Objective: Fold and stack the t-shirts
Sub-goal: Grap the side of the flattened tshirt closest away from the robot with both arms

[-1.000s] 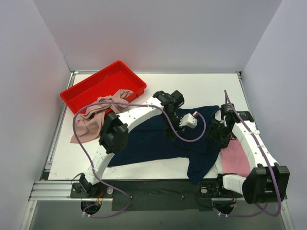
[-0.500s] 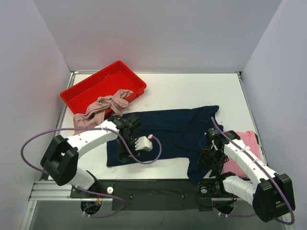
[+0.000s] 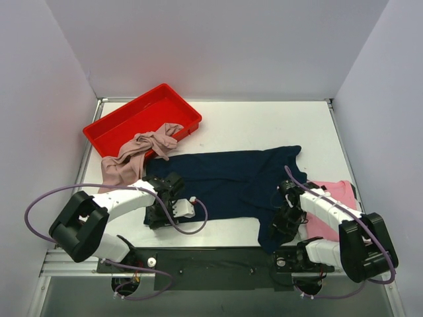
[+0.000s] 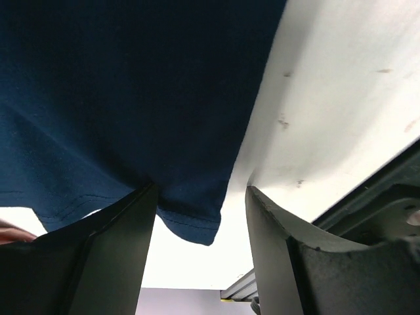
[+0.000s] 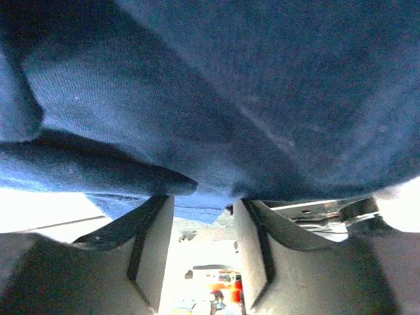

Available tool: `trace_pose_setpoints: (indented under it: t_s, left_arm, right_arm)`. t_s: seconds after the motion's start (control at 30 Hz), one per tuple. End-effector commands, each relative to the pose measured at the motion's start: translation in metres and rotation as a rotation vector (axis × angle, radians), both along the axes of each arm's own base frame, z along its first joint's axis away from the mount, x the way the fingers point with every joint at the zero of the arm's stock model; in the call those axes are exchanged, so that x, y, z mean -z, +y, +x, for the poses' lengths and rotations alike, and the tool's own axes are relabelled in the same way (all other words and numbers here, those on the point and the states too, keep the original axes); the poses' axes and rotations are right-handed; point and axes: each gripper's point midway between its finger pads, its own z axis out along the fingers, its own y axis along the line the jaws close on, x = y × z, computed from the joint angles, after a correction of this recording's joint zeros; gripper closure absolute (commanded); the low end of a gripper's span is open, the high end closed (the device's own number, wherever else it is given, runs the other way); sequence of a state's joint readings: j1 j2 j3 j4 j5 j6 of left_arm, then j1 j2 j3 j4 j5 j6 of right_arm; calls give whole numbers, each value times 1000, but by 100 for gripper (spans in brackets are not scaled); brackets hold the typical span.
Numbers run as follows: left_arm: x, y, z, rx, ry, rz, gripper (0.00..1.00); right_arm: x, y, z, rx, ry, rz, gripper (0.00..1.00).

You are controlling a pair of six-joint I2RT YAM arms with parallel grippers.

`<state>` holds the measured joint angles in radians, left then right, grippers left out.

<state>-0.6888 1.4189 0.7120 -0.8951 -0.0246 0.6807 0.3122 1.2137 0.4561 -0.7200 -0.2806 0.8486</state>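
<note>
Shows navy t-shirt [image 3: 225, 181] spread across centre of top view, lower-right part bunched at near table edge. Places left gripper [image 3: 158, 214] at lower-left hem corner, jaws apart, corner between them unclamped. Sets right gripper [image 3: 285, 218] over bunched cloth; clamped or not, cannot tell. Judged step: seizing near hem for first fold. Calls next for closing on both corners, then lifting evenly.
</note>
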Motion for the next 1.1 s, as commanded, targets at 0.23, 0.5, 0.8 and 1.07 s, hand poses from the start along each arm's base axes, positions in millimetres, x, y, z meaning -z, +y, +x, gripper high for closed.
trace_pose_setpoints:
  t_s: [0.23,0.5,0.8,1.07]
  left_arm:
    - [8,11,34,-34,-180,37,84]
    - [-15,15,39,-73,-190,23,100]
    - [-71,-16,2,-123,16,-131,100]
    - [-70,5,-56,-91,169,-51,100]
  right_arm:
    - [9,4,0,75,-13,49,100]
    - [-64,-4,27,38,-147,125,100]
    - [-149,-38,77,-36,-262,113,100]
    - [-179,-64,113,-77,-293,57,100]
